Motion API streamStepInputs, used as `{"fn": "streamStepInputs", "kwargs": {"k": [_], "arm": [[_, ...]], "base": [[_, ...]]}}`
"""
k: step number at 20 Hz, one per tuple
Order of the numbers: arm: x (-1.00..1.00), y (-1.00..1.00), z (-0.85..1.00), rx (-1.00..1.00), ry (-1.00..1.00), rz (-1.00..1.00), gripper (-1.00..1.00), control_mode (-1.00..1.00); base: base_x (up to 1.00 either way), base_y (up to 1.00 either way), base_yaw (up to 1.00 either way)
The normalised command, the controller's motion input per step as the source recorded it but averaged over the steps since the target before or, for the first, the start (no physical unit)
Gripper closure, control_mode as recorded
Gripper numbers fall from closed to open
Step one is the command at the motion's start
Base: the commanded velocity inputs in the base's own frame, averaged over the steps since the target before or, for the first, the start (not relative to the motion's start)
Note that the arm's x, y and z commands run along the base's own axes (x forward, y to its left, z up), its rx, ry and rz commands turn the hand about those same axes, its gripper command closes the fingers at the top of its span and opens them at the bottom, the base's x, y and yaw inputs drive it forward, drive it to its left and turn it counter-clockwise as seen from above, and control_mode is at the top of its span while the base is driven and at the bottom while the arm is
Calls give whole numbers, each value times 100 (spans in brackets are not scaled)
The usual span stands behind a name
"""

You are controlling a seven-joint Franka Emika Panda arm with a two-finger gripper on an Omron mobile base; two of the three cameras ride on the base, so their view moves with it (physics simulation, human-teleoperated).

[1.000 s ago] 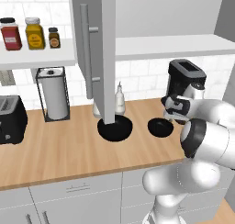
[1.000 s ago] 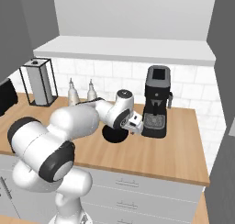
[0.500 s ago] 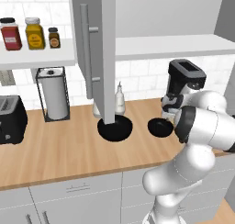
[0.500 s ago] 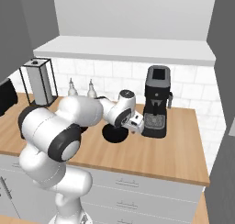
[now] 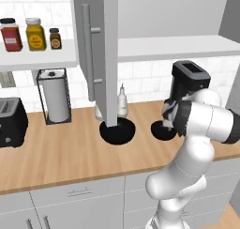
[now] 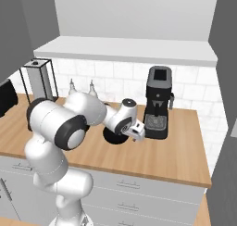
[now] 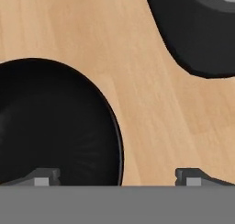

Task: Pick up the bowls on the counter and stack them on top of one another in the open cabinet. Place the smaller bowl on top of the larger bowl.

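Note:
The smaller bowl [image 5: 161, 131] rests on the counter [image 5: 61, 157] in front of the coffee machine, and the larger bowl [image 5: 117, 131] lies to its left under the cabinet door. My gripper [image 5: 167, 121] hangs just above the smaller bowl's right side. In the hand view the gripper [image 7: 118, 177] is open and straddles the smaller bowl's [image 7: 50, 126] rim: one fingertip [image 7: 43, 177] is over the bowl's inside, the other over bare wood. The open cabinet [image 5: 178, 47] has its white shelf above, and its grey door [image 5: 96, 49] stands out.
A black coffee machine [image 5: 186, 82] stands close behind the gripper, its base [image 7: 202, 30] near the fingers. Two bottles [image 5: 122, 101] sit behind the larger bowl. A paper-towel stand [image 5: 55, 95], a toaster [image 5: 10, 122] and a spice-jar shelf [image 5: 33, 59] lie to the left.
The arm's elbow has folded in and risen, while the hand has stayed over the smaller bowl and sunk slightly. Neither bowl has moved.

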Motion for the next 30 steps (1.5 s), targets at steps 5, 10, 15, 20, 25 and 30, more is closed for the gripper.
{"fn": "streamStepInputs", "kwargs": {"k": [5,10,15,20,25,30], "arm": [[6,4,-31,0,0,0,-100,-100],[2,21,-12,0,0,0,100,-100],[0,11,0,0,-2,0,100,-100],[-2,2,2,0,-1,-4,100,-100],[-33,-1,27,0,-10,-20,100,-100],[-43,17,95,0,-4,-26,100,-100]], "base": [[0,0,0],[0,0,0],[0,0,0],[0,0,0],[0,0,0],[0,0,0]]}}
